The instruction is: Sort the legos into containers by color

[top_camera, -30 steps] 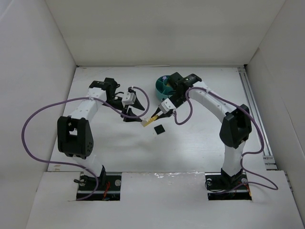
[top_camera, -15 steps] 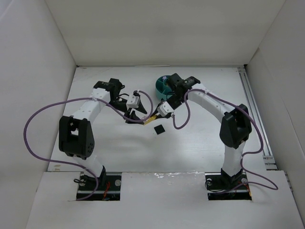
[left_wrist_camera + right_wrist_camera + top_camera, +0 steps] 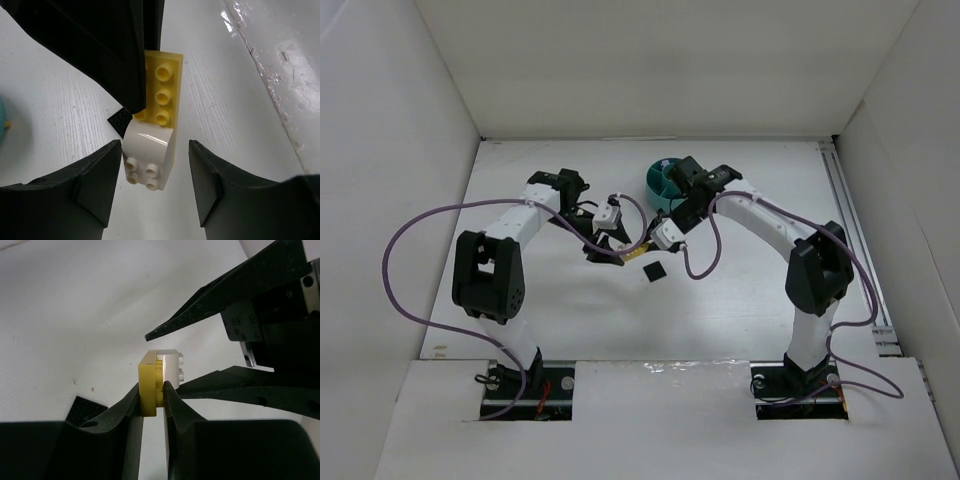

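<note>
My right gripper (image 3: 152, 390) is shut on a yellow lego plate (image 3: 148, 385) with a pale whitish brick (image 3: 172, 365) stuck to its far end, held above the table. My left gripper (image 3: 155, 167) is open, its jaws on either side of the pale brick (image 3: 148, 155) without touching it; the yellow plate (image 3: 163, 92) runs back between the right gripper's fingers (image 3: 100, 45). In the top view the two grippers meet at the yellow plate (image 3: 637, 252). A black lego (image 3: 654, 271) lies flat on the table just below them. The teal dish (image 3: 663, 181) stands behind the right wrist, partly hidden.
White walls enclose the table on three sides. A rail runs along the right edge (image 3: 855, 240). Purple cables loop from both arms (image 3: 395, 250). The black lego also shows in the right wrist view (image 3: 87, 410).
My left gripper has moved right, up to the right gripper, and its open jaws now flank the pale brick. The right gripper barely moved, still holding the yellow plate.
</note>
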`<control>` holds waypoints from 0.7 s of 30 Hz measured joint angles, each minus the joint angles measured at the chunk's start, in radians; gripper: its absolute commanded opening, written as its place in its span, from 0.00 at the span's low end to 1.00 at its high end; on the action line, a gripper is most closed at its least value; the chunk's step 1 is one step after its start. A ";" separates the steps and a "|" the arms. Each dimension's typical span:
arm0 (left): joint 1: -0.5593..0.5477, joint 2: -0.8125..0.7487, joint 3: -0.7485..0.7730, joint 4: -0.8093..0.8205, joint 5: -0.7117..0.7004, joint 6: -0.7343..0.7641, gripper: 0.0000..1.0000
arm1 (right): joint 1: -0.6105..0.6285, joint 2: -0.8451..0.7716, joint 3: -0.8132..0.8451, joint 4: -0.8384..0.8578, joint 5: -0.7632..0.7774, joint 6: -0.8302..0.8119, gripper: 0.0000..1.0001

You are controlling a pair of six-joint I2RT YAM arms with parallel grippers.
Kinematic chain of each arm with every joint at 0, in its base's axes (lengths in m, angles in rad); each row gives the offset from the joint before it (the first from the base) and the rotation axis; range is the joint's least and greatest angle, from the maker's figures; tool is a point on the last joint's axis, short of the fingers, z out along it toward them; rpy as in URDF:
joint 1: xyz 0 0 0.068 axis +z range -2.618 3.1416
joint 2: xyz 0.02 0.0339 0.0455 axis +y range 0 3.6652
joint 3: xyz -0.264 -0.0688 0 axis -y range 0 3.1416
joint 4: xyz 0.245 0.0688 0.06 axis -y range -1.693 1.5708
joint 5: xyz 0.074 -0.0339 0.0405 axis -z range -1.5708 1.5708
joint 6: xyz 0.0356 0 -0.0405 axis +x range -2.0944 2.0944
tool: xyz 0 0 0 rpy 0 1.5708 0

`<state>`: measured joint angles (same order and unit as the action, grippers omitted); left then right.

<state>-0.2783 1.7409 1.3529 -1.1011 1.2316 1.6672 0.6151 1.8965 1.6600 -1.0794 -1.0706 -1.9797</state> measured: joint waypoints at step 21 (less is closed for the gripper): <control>0.001 0.021 0.017 -0.001 -0.030 0.035 0.49 | 0.009 -0.038 -0.025 0.031 0.047 -0.013 0.00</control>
<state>-0.2775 1.7615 1.3697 -1.1019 1.2018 1.7023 0.6239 1.8587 1.6348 -1.0481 -1.0233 -1.9930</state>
